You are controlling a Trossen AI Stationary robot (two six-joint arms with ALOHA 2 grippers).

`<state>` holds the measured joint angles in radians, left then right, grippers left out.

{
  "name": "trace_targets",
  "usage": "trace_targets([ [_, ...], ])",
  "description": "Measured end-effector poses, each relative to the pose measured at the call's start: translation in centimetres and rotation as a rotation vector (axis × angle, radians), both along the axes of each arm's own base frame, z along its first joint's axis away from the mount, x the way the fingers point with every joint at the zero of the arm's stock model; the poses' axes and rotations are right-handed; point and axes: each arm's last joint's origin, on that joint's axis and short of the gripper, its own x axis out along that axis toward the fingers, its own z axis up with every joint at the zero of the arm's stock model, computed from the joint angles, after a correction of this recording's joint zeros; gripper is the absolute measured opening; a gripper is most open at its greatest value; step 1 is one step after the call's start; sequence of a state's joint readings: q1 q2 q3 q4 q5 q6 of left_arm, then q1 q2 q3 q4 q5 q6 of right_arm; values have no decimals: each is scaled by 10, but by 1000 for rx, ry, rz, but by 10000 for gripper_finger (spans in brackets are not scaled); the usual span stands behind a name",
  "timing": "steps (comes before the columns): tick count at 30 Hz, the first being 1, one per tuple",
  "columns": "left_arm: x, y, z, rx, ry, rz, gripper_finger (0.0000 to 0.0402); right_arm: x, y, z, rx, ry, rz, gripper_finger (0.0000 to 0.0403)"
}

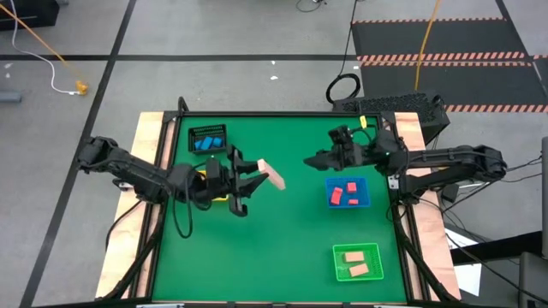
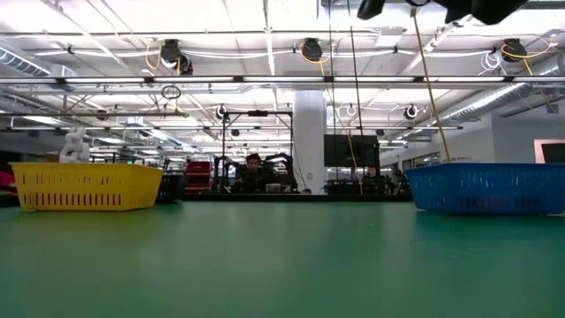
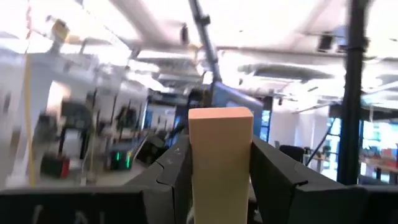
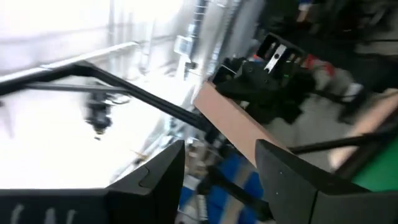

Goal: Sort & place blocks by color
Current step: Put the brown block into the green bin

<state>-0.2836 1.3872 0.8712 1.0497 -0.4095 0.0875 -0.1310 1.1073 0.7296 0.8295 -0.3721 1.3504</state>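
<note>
- Left gripper (image 1: 253,181) is raised over the green table (image 1: 282,231), left of centre; its two dark fingers (image 3: 168,180) are clamped on a pale tan wooden bar block (image 1: 271,173), which sticks out beyond the fingertips toward the table's middle; in the left wrist view we see that bar (image 3: 221,158) standing upright between the fingers, touching both.
- Right gripper (image 1: 312,161) hangs above the table on the right side, just behind the blue tray (image 1: 364,193); we see its fingers (image 4: 155,177) parted with nothing between them; the tan bar in the other arm's grip shows beyond them.
- We see three red blocks (image 1: 344,192) lying in the blue tray; two tan blocks (image 1: 355,263) in the green tray (image 1: 341,263) near the front edge; blue blocks (image 1: 210,142) in the black wire basket (image 1: 192,137) at the back left.
- A yellow tray (image 2: 84,185) sits mostly hidden beneath the left arm; in the low view it stands at the left, the blue one at the right.
</note>
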Motion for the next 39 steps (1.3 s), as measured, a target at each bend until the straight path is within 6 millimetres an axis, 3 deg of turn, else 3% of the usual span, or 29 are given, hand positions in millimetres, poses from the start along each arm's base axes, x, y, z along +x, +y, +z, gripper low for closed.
trace_targets([
  [7,3,5,30,252,-94,5,128,13,-2,-4,56,-76,29,187],
  [13,4,12,45,353,-141,9,128,22,-3,-11,98,-117,54,187],
  [22,11,27,42,353,-130,39,128,39,-7,-25,196,-153,41,187],
  [32,19,34,36,340,-144,49,128,69,-9,-2,159,-237,70,187],
  [39,18,34,38,373,-170,62,128,73,-9,0,150,-218,74,187],
])
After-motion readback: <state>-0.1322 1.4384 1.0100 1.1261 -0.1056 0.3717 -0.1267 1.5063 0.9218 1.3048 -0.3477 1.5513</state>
